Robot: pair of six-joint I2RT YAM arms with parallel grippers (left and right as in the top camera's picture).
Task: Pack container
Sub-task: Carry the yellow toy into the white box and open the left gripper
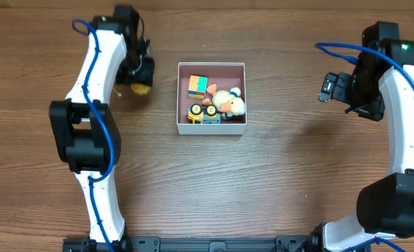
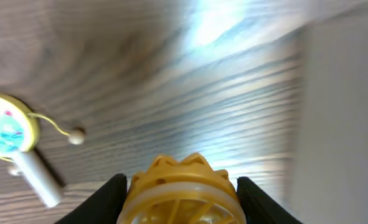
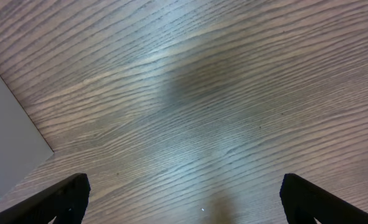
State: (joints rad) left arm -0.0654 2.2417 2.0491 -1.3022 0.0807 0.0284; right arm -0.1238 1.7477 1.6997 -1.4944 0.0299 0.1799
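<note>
Now, left gripper point(image 2: 181, 202) near the far-left corner, clamped tight on a yellow round toy point(image 2: 179, 177), small rattle drum point(image 2: 9, 134) lying just beside. Right gripper point(image 3: 187, 199) by the right edge, fingers spread wide over the bench point(image 3: 202, 93). Container point(image 1: 211, 129) sits mid-bench toward the far edge, toys point(image 1: 214, 101) inside.

Wooden table point(image 1: 263, 182) — dark, streaky grain
</note>
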